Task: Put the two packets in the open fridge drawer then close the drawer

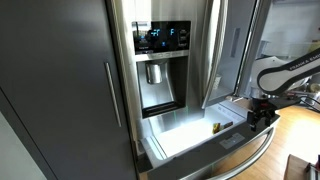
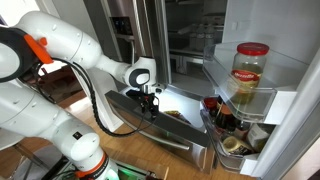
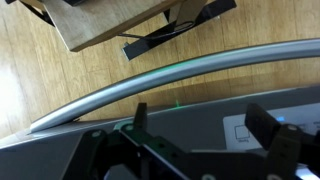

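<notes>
The fridge drawer point(image 1: 190, 128) is pulled out, bright white inside, with a long curved bar handle point(image 1: 243, 155). One tiny yellowish packet point(image 1: 217, 126) lies on the drawer floor near its front; it also shows in an exterior view as the packet point(image 2: 172, 114). I can see a second, darker packet beside it. My gripper point(image 1: 262, 113) hovers just above the drawer's front edge, and the gripper point(image 2: 150, 100) stands open and empty. In the wrist view the gripper point(image 3: 203, 125) looks down on the steel drawer front point(image 3: 190, 105) and the handle point(image 3: 170, 73), with nothing between its fingers point(image 3: 266, 126).
The fridge door point(image 2: 262, 100) stands open beside the drawer, its shelves holding a red-lidded jar point(image 2: 250, 68) and bottles. The other door carries a water dispenser point(image 1: 160, 70). A dark cabinet point(image 1: 50, 90) flanks the fridge. A wooden stand point(image 3: 110, 20) sits on the wood floor.
</notes>
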`<state>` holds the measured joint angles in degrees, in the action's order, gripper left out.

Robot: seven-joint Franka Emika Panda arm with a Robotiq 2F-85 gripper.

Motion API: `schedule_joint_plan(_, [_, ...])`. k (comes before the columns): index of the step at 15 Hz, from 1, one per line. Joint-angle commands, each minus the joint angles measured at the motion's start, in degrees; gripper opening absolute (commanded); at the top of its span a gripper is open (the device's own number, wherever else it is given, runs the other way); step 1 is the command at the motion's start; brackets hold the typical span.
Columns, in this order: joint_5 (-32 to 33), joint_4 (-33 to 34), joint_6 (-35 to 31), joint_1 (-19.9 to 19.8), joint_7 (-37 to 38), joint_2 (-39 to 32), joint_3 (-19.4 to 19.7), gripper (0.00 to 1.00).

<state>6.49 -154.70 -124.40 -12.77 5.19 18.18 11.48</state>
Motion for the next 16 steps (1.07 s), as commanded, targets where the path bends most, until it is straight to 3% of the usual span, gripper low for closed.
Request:
schedule_joint_plan(1, [4.01, -6.23, -5.17, -1.25, -2.65, 3.93, -0.41, 1.0])
schedule_joint_plan(2, [2.85, -2.42, -5.4, -0.8, -3.85, 0.54, 0.06, 1.0])
schedule_joint_plan(8, [1.76, -2.71, -12.49, -0.72, -9.67, -1.04, 1.31, 1.0])
schedule_joint_plan(11, [-1.3, -2.72, -11.96, -0.32, -12.12, -1.9, 2.69, 1.0])
schedule_joint_plan(16, [-0.36, -2.79, -11.52, -3.03, -10.34, -5.74, 4.55, 1.0])
